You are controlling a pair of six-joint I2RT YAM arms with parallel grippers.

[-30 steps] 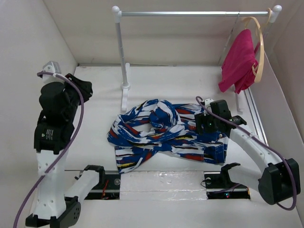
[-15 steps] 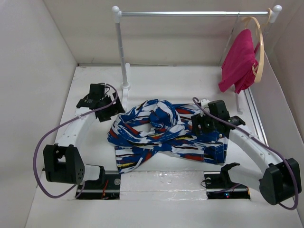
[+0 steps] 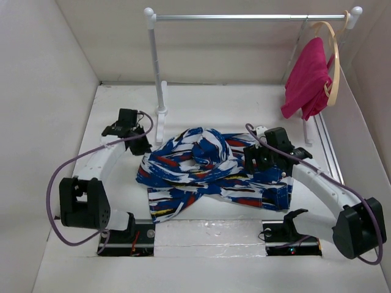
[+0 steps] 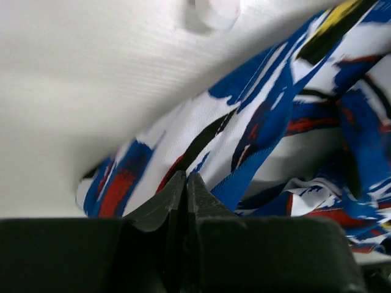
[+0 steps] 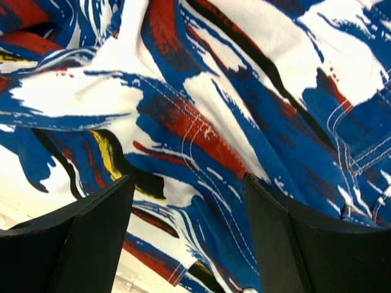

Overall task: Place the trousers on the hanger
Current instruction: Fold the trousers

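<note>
My left pincer (image 4: 186, 178) is pressed shut at the left edge of the trousers (image 3: 208, 168), heaped mid table (image 3: 244, 104), hold on cloth unclear, while my right pincer (image 5: 186, 183) gapes wide over their right side.

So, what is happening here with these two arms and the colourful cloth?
The printed trousers lie crumpled on the table, with a gripper at each side. The left gripper sits at the heap's left edge with its jaws shut; whether fabric is pinched is unclear. The right gripper hangs over the right side, jaws open, holding nothing. A pink garment hangs on the rail behind.
</note>
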